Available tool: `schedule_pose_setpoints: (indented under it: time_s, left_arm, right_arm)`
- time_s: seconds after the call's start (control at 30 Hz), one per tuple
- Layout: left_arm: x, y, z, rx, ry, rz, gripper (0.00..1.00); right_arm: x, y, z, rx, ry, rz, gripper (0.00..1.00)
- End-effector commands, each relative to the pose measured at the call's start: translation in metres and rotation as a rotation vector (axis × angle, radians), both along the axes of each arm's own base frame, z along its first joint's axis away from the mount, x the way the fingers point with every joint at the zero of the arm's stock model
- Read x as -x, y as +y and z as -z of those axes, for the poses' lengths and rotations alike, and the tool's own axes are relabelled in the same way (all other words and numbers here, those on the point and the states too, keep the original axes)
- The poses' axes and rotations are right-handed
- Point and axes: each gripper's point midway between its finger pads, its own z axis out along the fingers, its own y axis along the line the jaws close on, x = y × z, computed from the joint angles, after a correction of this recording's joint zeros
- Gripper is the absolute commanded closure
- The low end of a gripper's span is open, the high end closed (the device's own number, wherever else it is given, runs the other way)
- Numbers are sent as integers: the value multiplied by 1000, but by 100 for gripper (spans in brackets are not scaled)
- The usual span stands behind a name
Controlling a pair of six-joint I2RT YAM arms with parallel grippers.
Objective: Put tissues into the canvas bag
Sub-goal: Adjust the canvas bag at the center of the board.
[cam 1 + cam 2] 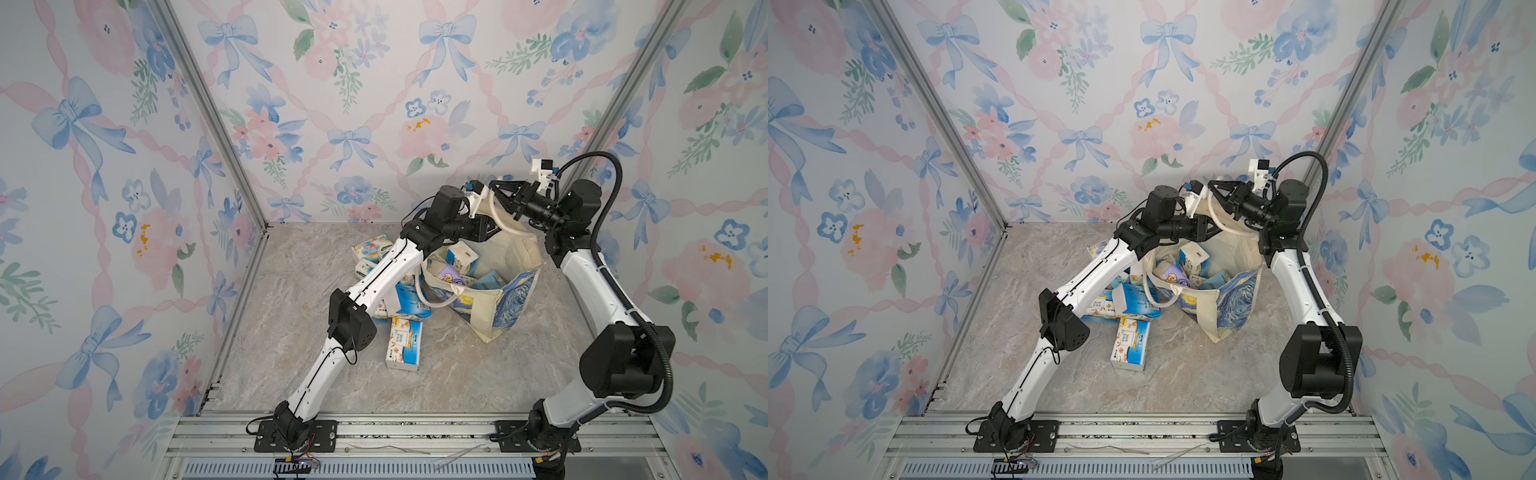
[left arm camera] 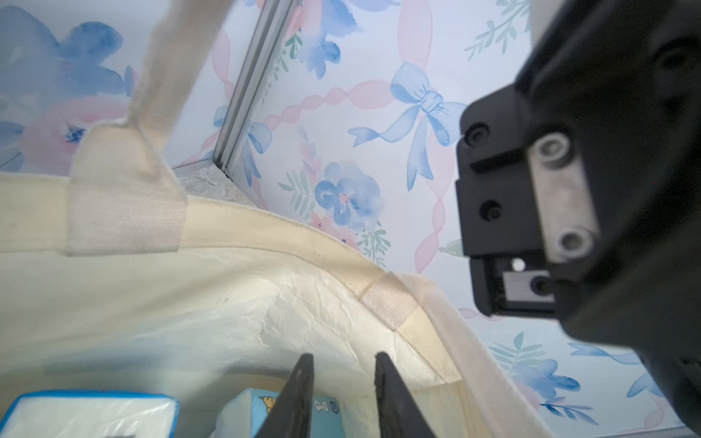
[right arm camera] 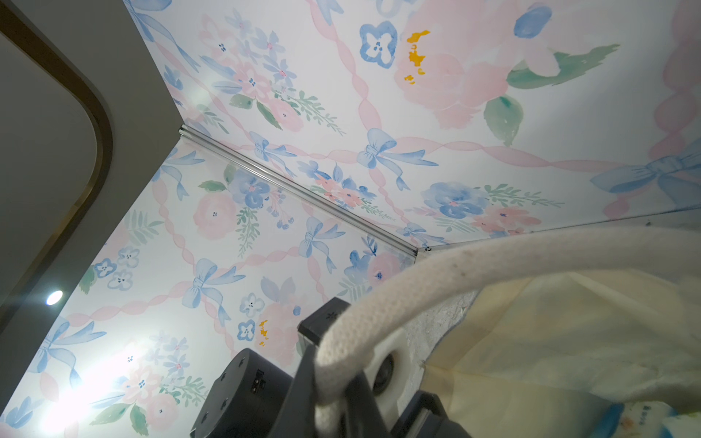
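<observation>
- Found the right gripper pinched tight on the canvas bag's far rope handle, holding that loop up above the bag's mouth
- Saw the left gripper reaching into the bag from the opposite side, jaws a narrow gap apart and empty, only cream lining between them
- Located the canvas bag upright on the marble-look floor between the two arms, mouth gaping
- Spotted tissues already inside: a lavender pack against the near-left rim, a white-and-blue pack standing on end behind it, a blue pack beside both
- Made out, in the left wrist view, a light-blue cartoon pack just below the fingertips; could not tell about contact
- Saw more tissue packs outside, heaped on the floor just left of the bag, partly hidden by the left arm; nearest pack lying at the front of the heap
- Noted the bag's near handle drooping over the rim onto a blue-and-white pack of that heap
</observation>
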Motion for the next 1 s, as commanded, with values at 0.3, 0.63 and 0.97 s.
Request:
schedule_pose_setpoints:
  time_s: [0.3,0.63,0.97]
  left_arm:
    - [11,-20,-38,173,-64,61,68]
    - [13,-21,-49,219,-65,69,68]
    - [15,-23,-50,239,-50,80,68]
  right_arm:
    - [26,-11,-10,178,-88,79,50]
    - [46,-29,-11,368,-113,186,30]
    - [76,-48,-12,588,-178,312,27]
